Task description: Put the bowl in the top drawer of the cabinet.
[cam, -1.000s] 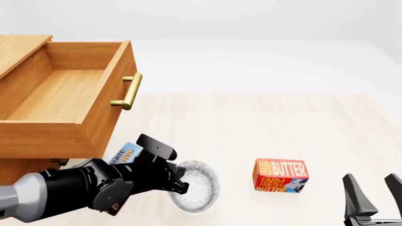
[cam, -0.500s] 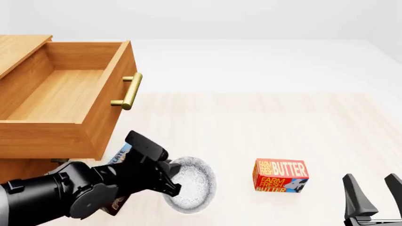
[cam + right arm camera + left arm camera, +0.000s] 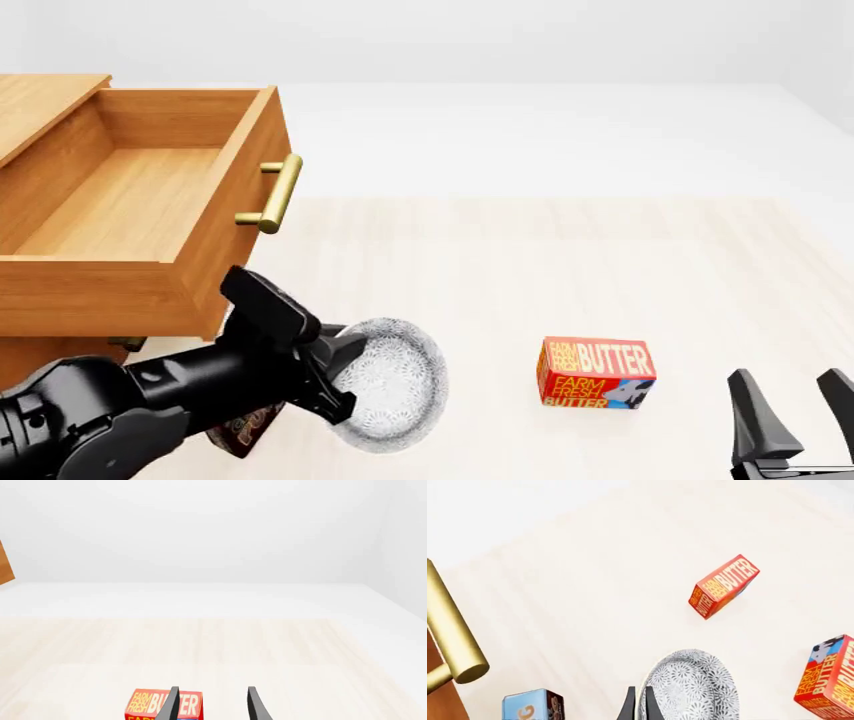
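Bowl (image 3: 387, 385) now higher and further left, rim pinched between left fingers (image 3: 629, 707).

The bowl (image 3: 690, 687) is seen tilted on edge, its patterned rim gripped by the left gripper (image 3: 638, 706), whose dark fingers (image 3: 629, 707) are closed tightly on it. A brass bar handle (image 3: 450, 630) is shown close by, fixed to a wooden front. Two red butter boxes (image 3: 724, 586) (image 3: 829, 679) and a blue box (image 3: 532, 706) are seen on the pale table (image 3: 580, 595).
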You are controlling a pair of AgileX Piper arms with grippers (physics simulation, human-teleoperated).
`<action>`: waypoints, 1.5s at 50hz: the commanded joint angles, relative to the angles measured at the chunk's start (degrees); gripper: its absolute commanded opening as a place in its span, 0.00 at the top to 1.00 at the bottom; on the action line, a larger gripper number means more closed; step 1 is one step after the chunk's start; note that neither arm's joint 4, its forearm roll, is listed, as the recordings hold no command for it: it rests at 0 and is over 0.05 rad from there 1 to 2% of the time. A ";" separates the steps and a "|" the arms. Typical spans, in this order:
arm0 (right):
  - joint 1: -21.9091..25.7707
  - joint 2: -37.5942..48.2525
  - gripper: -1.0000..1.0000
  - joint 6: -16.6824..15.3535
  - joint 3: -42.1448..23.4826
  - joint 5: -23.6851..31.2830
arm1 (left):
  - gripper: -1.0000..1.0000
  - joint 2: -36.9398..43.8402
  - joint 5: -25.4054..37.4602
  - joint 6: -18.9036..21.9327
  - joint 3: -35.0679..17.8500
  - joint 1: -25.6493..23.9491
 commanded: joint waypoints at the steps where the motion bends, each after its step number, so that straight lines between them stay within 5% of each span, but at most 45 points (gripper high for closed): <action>1: 0.00 -0.07 0.00 -0.07 0.01 0.03 | 1.00 -4.76 1.10 1.47 -0.11 0.25; 47: 0.00 -0.06 0.00 -0.08 0.01 0.03 | 1.00 -20.03 7.20 6.17 -5.57 -0.60; 75: 0.00 -0.06 0.00 -0.07 0.01 0.03 | 1.00 -24.79 9.11 8.75 -9.97 4.35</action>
